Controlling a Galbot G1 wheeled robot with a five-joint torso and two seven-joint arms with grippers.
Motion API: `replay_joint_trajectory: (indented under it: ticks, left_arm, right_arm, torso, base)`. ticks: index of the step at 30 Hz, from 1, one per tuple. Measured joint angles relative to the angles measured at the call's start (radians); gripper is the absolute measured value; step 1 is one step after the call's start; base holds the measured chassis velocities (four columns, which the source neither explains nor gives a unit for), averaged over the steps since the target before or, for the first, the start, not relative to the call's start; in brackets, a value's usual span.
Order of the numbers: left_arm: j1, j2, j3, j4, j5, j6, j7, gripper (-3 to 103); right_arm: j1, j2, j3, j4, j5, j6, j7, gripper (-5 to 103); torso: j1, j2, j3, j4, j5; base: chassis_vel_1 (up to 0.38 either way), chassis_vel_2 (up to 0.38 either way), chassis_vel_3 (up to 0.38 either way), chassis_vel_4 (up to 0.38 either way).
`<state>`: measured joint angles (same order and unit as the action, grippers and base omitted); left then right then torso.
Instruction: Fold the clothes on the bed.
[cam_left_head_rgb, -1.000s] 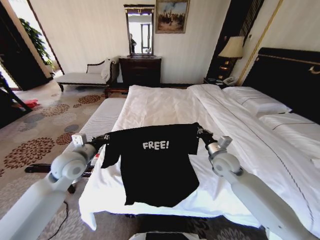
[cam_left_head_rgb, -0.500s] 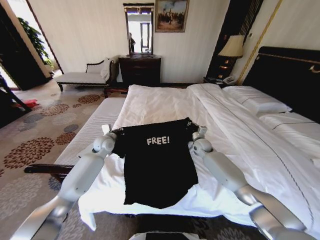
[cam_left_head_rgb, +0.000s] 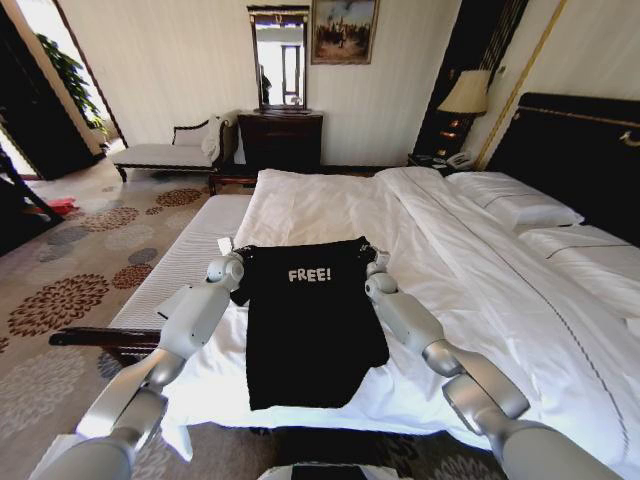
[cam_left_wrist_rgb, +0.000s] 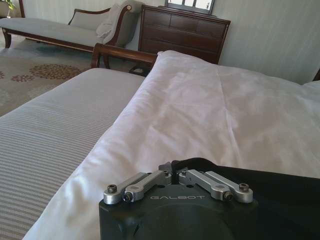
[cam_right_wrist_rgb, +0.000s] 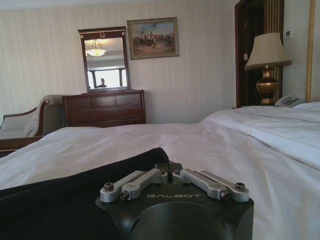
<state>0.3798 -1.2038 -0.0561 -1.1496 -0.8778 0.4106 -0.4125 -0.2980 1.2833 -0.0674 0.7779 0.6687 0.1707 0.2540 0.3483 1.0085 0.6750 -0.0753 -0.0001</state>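
A: What is held?
B: T-shirt (cam_left_head_rgb: 310, 320), flat on bed (cam_left_head_rgb: 470, 250), pinched closed at shoulders by left gripper (cam_left_head_rgb: 240, 257) and right gripper (cam_left_head_rgb: 372, 252).
A: Changes noted?
B: Shirt carried toward 12 o'clock; sleeves narrowed inward.

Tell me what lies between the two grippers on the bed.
In the head view, the black T-shirt spans the stretch from the left gripper to the right gripper, each shut on a top corner, over the white duvet.

Bare white duvet (cam_left_head_rgb: 330, 205) lies open beyond the T-shirt (cam_left_head_rgb: 310, 320); pillows (cam_left_head_rgb: 520, 212) crowd the bed's (cam_left_head_rgb: 600, 340) headboard edge, striped bench (cam_left_head_rgb: 190, 255) flanks its foot.
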Motion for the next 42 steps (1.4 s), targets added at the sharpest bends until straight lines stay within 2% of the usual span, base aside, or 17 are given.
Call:
replay_joint_trajectory:
  ticks: [5, 8, 11, 14, 16, 17, 19, 21, 24, 26, 27, 28, 30, 31, 33, 36, 42]
  left_arm:
    - [0.012, -0.016, -0.009, 0.007, 0.011, -0.009, 0.000, 2]
    - [0.014, -0.026, -0.017, 0.011, 0.011, -0.015, -0.005, 18]
    - [0.011, -0.035, -0.020, 0.024, 0.010, -0.023, -0.007, 23]
    - [-0.017, -0.081, -0.046, 0.086, 0.015, -0.050, -0.022, 39]
    - [-0.021, -0.086, -0.051, 0.093, 0.016, -0.051, -0.024, 39]
    - [-0.032, -0.091, -0.061, 0.105, 0.015, -0.054, -0.026, 44]
    - [-0.037, -0.078, -0.070, 0.109, 0.011, -0.054, -0.027, 56]
    - [-0.037, -0.071, -0.073, 0.109, 0.010, -0.054, -0.028, 61]
    - [-0.018, -0.020, -0.086, 0.085, -0.002, -0.053, -0.028, 77]
    - [-0.011, -0.011, -0.090, 0.078, -0.005, -0.051, -0.028, 77]
    - [0.003, 0.008, -0.104, 0.058, -0.019, -0.045, -0.032, 82]
    - [0.012, 0.019, -0.117, 0.039, -0.037, -0.037, -0.038, 88]
    - [0.034, 0.053, -0.135, -0.021, -0.107, -0.015, -0.044, 97]
    - [0.034, 0.053, -0.135, -0.021, -0.107, -0.015, -0.044, 97]
    - [0.066, 0.090, -0.129, -0.109, -0.168, 0.004, -0.023, 99]
    - [0.128, 0.140, -0.062, -0.274, -0.225, 0.068, 0.002, 100]
    - [0.153, 0.134, 0.069, -0.321, -0.168, 0.104, -0.002, 100]
  right_arm:
    - [0.007, 0.004, 0.008, -0.025, -0.032, 0.007, -0.001, 0]
    - [0.011, 0.012, 0.022, -0.051, -0.061, 0.008, -0.001, 0]
    - [0.020, 0.021, 0.026, -0.075, -0.080, 0.008, -0.001, -3]
    - [0.068, 0.050, 0.062, -0.170, -0.120, 0.014, -0.010, 12]
    - [0.077, 0.055, 0.069, -0.183, -0.123, 0.016, -0.009, 17]
    - [0.100, 0.063, 0.084, -0.212, -0.125, 0.016, -0.002, 22]
    - [0.129, 0.066, 0.088, -0.243, -0.135, 0.011, 0.006, 33]
    - [0.134, 0.066, 0.088, -0.249, -0.139, 0.010, 0.008, 33]
    - [0.149, 0.062, 0.091, -0.255, -0.150, -0.014, 0.049, 50]
    - [0.148, 0.059, 0.091, -0.249, -0.150, -0.017, 0.055, 50]
    - [0.139, 0.049, 0.089, -0.221, -0.150, -0.023, 0.063, 61]
    - [0.124, 0.039, 0.088, -0.190, -0.150, -0.028, 0.067, 61]
    - [0.074, 0.012, 0.087, -0.092, -0.134, -0.045, 0.083, 71]
    - [0.074, 0.012, 0.087, -0.092, -0.134, -0.045, 0.083, 71]
    - [0.015, -0.016, 0.092, 0.014, -0.107, -0.064, 0.108, 82]
    - [-0.080, -0.062, 0.120, 0.163, -0.079, -0.088, 0.144, 93]
    - [-0.158, -0.113, 0.155, 0.286, -0.053, -0.117, 0.193, 100]
  torso:
    - [0.000, 0.000, 0.000, 0.0002, 0.0001]
    - [0.000, 0.000, 0.000, 0.0000, 0.0004]
    - [0.000, 0.000, 0.000, 0.0002, 0.0002]
    - [0.000, 0.000, 0.000, 0.0002, 0.0000]
    - [0.000, 0.000, 0.000, -0.0001, -0.0001]
    - [0.000, 0.000, 0.000, -0.0007, 0.0000]
    - [0.000, 0.000, 0.000, -0.0005, 0.0001]
    - [0.000, 0.000, 0.000, -0.0004, 0.0001]
    - [0.000, 0.000, 0.000, 0.0005, 0.0000]
    - [0.000, 0.000, 0.000, 0.0006, 0.0000]
    - [0.000, 0.000, 0.000, 0.0009, -0.0004]
    - [0.000, 0.000, 0.000, 0.0008, -0.0004]
    - [0.000, 0.000, 0.000, 0.0005, 0.0003]
    - [0.000, 0.000, 0.000, 0.0005, 0.0003]
    - [0.000, 0.000, 0.000, 0.0000, 0.0003]
    - [0.000, 0.000, 0.000, 0.0004, 0.0004]
    - [0.000, 0.000, 0.000, -0.0006, 0.0003]
  base:
    - [0.000, 0.000, 0.000, 0.000]
    - [0.000, 0.000, 0.000, 0.000]
    - [0.000, 0.000, 0.000, 0.000]
    - [0.000, 0.000, 0.000, 0.000]
    - [0.000, 0.000, 0.000, 0.000]
    - [0.000, 0.000, 0.000, 0.000]
    - [0.000, 0.000, 0.000, 0.000]
    - [0.000, 0.000, 0.000, 0.000]
    - [0.000, 0.000, 0.000, 0.000]
    - [0.000, 0.000, 0.000, 0.000]
    - [0.000, 0.000, 0.000, 0.000]
    - [0.000, 0.000, 0.000, 0.000]
    - [0.000, 0.000, 0.000, 0.000]
    - [0.000, 0.000, 0.000, 0.000]
    - [0.000, 0.000, 0.000, 0.000]
    - [0.000, 0.000, 0.000, 0.000]
    - [0.000, 0.000, 0.000, 0.000]
